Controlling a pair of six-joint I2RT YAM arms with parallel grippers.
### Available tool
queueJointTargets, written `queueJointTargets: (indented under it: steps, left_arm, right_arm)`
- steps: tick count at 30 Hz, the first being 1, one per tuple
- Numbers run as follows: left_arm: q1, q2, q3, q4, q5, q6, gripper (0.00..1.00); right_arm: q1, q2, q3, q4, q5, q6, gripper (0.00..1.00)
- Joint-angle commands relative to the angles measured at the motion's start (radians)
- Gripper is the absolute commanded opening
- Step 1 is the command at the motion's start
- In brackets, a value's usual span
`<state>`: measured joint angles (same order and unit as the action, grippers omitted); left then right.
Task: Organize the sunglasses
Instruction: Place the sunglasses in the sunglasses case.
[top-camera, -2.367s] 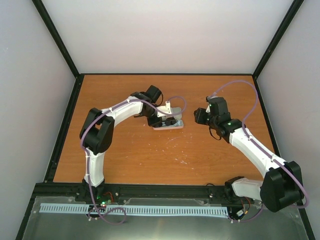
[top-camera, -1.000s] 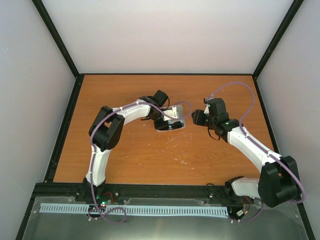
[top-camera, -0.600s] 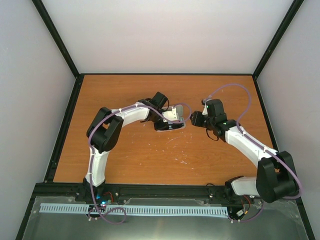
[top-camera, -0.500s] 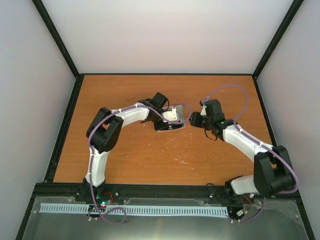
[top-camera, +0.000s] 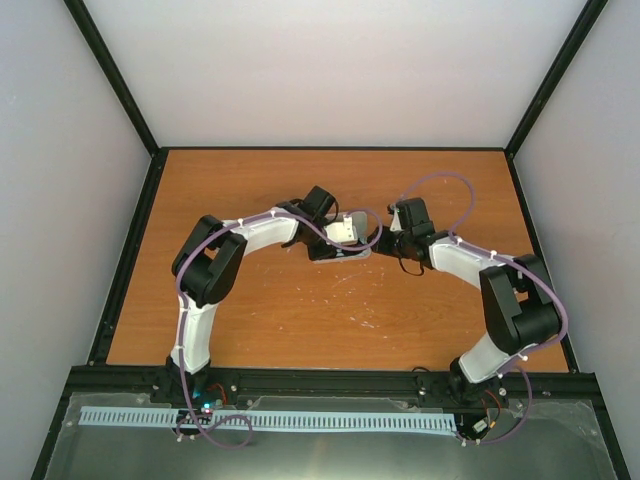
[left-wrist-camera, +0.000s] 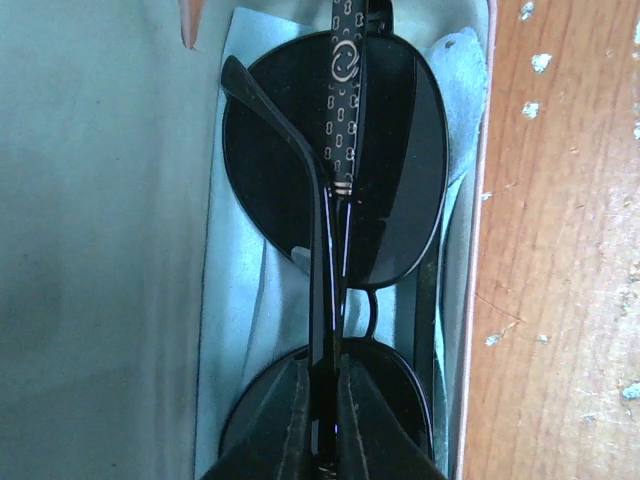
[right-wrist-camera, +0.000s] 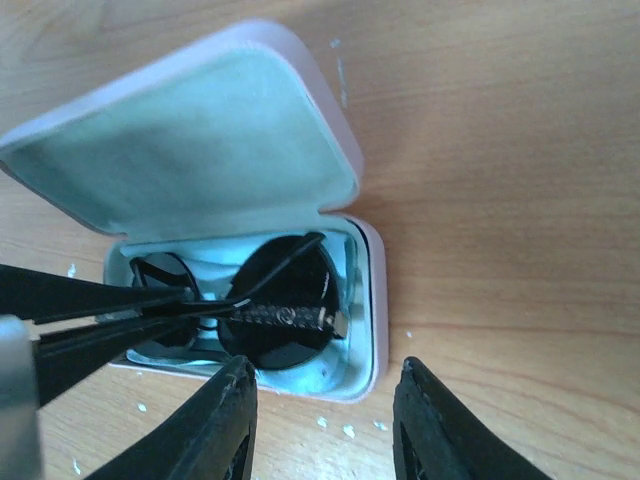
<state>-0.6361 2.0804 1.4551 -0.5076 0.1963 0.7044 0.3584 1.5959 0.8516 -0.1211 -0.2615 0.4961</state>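
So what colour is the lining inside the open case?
Pale mint green; the lid lining shows best in the right wrist view.

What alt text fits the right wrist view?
Folded black sunglasses lie in the base of an open pink case, lid raised, on a wooden table. The left gripper reaches in from the left, shut on a temple arm; the right gripper hangs open at the case's near edge.

Orange wood-grain table (top-camera: 250, 320), white-flecked; pale grey walls (top-camera: 330, 70); black corner posts (top-camera: 112, 75).
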Motion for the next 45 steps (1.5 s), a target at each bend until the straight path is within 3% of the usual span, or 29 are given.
queueJointTargets:
  steps: [1, 7, 13, 22, 36, 45]
  left_arm:
    - [-0.002, 0.004, -0.031, 0.048, -0.075, -0.004, 0.02]
    - [-0.002, 0.006, -0.036, 0.044, -0.067, -0.012, 0.1]
    - [-0.005, -0.006, -0.039, 0.042, -0.067, -0.023, 0.39]
    - [-0.011, -0.042, -0.059, 0.038, -0.053, -0.049, 0.55]
    - [-0.016, -0.06, -0.078, 0.041, -0.028, -0.078, 0.59]
    - [-0.023, -0.045, -0.046, 0.034, -0.023, -0.077, 0.64]
  right_arm:
    - [0.002, 0.024, 0.033, 0.045, -0.028, -0.001, 0.38]
    - [0.044, 0.062, 0.058, 0.042, -0.031, -0.017, 0.38]
    - [0.045, 0.056, 0.057, 0.041, -0.027, -0.016, 0.38]
    - [0.059, 0.084, 0.052, 0.061, -0.028, 0.004, 0.37]
    - [0.088, 0.04, -0.01, 0.096, -0.006, 0.083, 0.27]
    - [0.096, 0.128, 0.052, 0.069, 0.001, 0.078, 0.25]
